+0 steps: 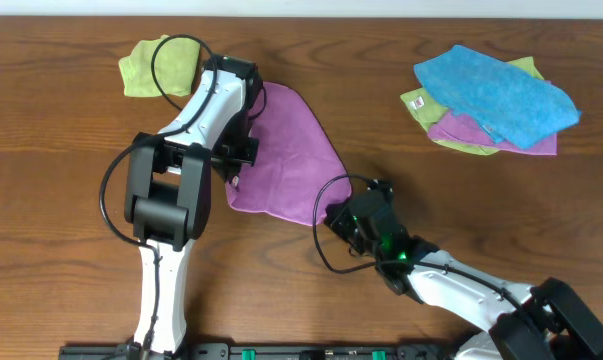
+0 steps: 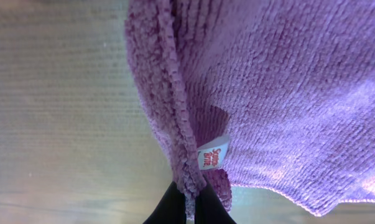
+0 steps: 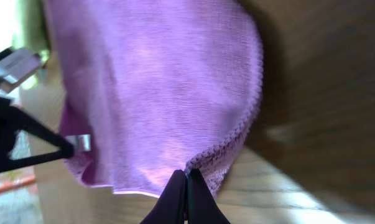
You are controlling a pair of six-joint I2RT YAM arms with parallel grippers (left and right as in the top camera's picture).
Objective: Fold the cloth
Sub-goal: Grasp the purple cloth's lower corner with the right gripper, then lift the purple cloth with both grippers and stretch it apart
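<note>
Magenta cloth (image 1: 286, 150) lying on bench (image 1: 71, 140) between arms. Left gripper (image 2: 188, 204) clenching hem beside white tag (image 2: 213, 155); right gripper (image 3: 187, 186) clenching another corner. Advisable: raising both corners evenly, tensioning hem, aligning edges before lowering.

1. One desk (image 1: 61, 200) is seen.
2. Two arms are counted, each with one end effector: the left end effector (image 2: 188, 206) and the right end effector (image 3: 187, 188).
3. Five cloths are counted in all.
4. Two are purple: the cloth (image 1: 286, 150) at mid-desk and a purple cloth (image 1: 461, 128) piled near the far right corner.
5. Two are green: one green cloth (image 1: 146, 70) near the far left corner and a piled green cloth (image 1: 527, 66).
6. One blue cloth (image 1: 496, 95) is counted.
</note>
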